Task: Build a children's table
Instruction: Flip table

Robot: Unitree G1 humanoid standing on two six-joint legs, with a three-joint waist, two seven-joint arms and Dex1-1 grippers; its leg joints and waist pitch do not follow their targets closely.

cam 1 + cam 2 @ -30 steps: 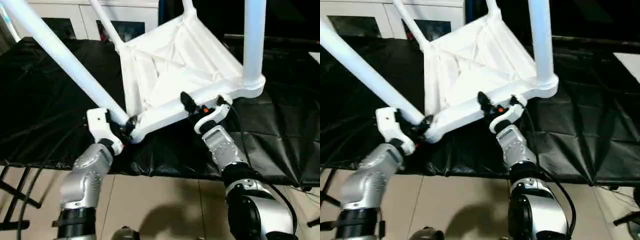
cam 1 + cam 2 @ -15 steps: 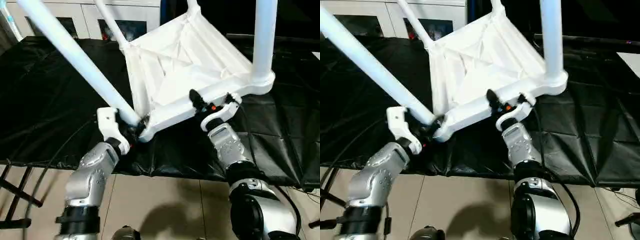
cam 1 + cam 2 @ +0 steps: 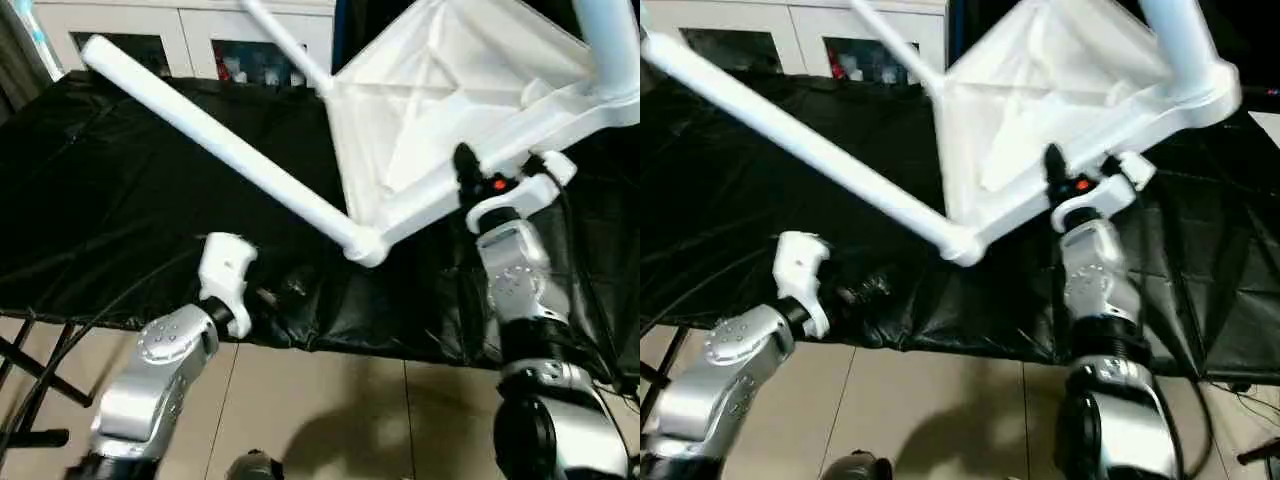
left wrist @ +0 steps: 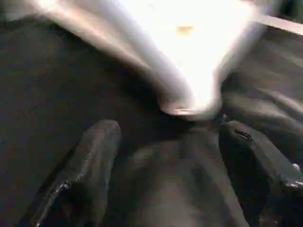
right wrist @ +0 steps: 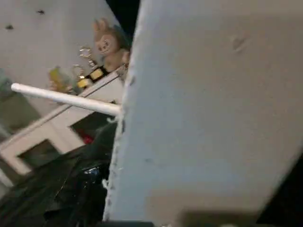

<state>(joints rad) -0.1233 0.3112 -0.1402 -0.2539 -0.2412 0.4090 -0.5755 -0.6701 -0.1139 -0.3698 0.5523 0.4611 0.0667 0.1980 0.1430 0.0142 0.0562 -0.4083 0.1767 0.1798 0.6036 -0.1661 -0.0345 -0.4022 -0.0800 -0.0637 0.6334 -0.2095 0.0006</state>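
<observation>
The white tabletop (image 3: 440, 90) is upside down and tilted, ribbed underside showing, lifted above the black cover. A long white leg (image 3: 220, 145) runs from its near corner socket (image 3: 365, 247) up toward the far left. A second leg (image 3: 612, 40) rises at the right and a third (image 3: 285, 45) at the back. My right gripper (image 3: 468, 175) is shut on the tabletop's near rim. My left gripper (image 3: 275, 295) hangs low by the work table's front edge, below and left of the corner socket. It is open, fingers (image 4: 92, 165) spread, holding nothing.
The black-covered work table (image 3: 120, 200) lies under everything, its front edge just beyond my forearms. A white cabinet with glass doors (image 3: 200, 30) stands behind it. Black cables (image 3: 40, 370) hang at the left over the tiled floor.
My left gripper has let go of the leg at the corner socket and dropped back toward the front edge. The tabletop, held by the right gripper, has swung up and right.
</observation>
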